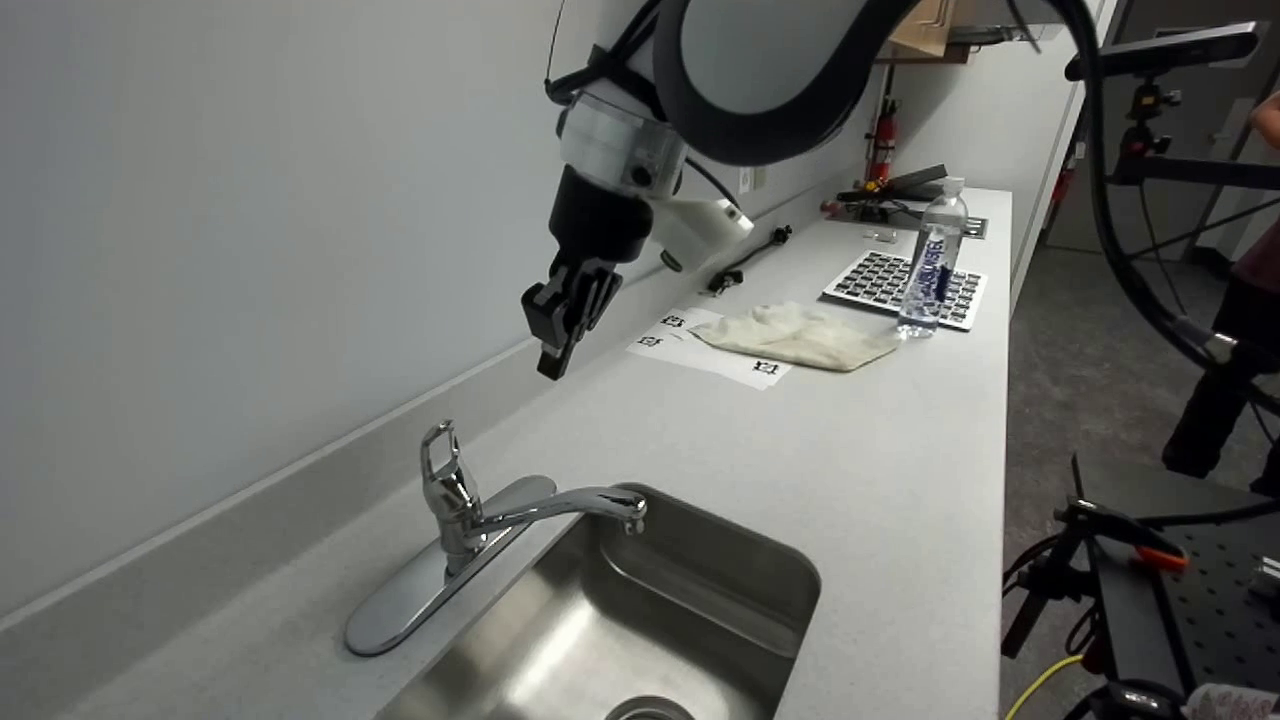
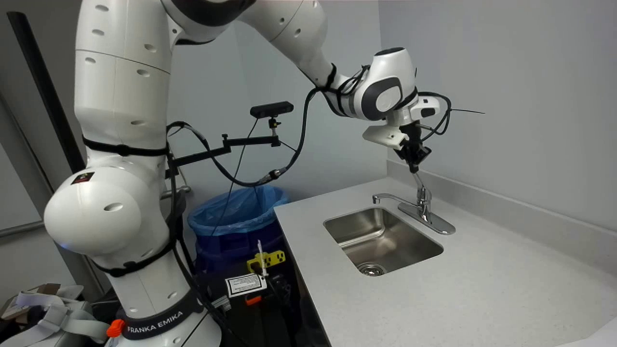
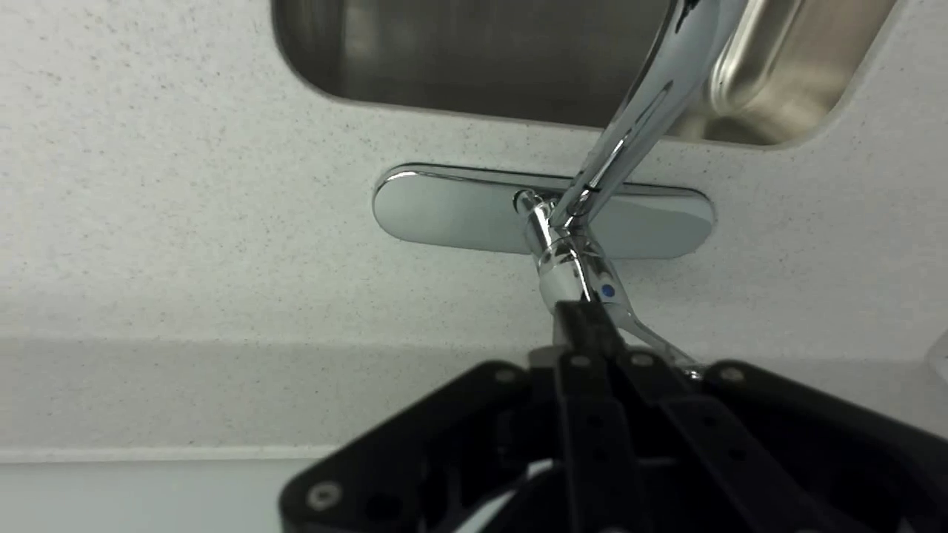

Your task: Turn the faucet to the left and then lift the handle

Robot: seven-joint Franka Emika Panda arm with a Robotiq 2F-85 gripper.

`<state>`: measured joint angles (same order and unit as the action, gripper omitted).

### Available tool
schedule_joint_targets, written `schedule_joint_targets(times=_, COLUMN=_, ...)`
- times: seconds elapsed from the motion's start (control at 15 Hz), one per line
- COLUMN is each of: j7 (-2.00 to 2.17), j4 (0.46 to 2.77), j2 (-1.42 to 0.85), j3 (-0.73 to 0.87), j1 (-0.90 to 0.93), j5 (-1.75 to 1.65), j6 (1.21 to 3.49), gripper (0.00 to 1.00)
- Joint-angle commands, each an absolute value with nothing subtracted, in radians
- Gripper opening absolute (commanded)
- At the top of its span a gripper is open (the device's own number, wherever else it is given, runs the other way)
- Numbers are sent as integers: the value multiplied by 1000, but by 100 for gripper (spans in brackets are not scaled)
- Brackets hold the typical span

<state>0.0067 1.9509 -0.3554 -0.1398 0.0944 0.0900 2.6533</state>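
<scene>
The chrome faucet stands on its long base plate behind the sink; it also shows in an exterior view and in the wrist view. Its spout reaches over the sink's end. The handle, a looped lever, rises from the body and also shows in an exterior view. In the wrist view the handle is partly hidden behind the fingers. My gripper is shut and empty, above and apart from the handle. The gripper also shows in an exterior view and the wrist view.
A steel sink is set in the grey counter. A wall runs close behind the faucet. Farther along the counter lie a cloth, a marker sheet, a keyboard-like panel and a water bottle.
</scene>
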Motion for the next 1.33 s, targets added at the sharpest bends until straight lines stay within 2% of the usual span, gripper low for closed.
schedule_joint_targets(times=0.0, j7=-90, j4=2040, j2=-242, j3=-178, j1=44, j5=181, j6=2588, gripper=0)
schedule_joint_targets(times=0.2, j7=-141, j4=2079, j2=-188, j3=-176, j1=36, j5=236, j6=2552, gripper=0)
schedule_joint_targets(times=0.27, j7=-149, j4=2088, j2=-174, j3=-172, j1=38, j5=248, j6=2541, gripper=26)
schedule_joint_targets(times=0.33, j7=-159, j4=2097, j2=-162, j3=-168, j1=38, j5=260, j6=2530, gripper=27)
schedule_joint_targets(times=0.4, j7=-165, j4=2105, j2=-150, j3=-164, j1=40, j5=269, j6=2519, gripper=32)
schedule_joint_targets(times=0.6, j7=-182, j4=2123, j2=-122, j3=-157, j1=42, j5=292, j6=2493, gripper=56)
schedule_joint_targets(times=1.0, j7=-234, j4=2139, j2=-76, j3=-146, j1=43, j5=353, j6=2427, gripper=99)
schedule_joint_targets(times=1.27, j7=-266, j4=2144, j2=-51, j3=-132, j1=44, j5=386, j6=2391, gripper=100)
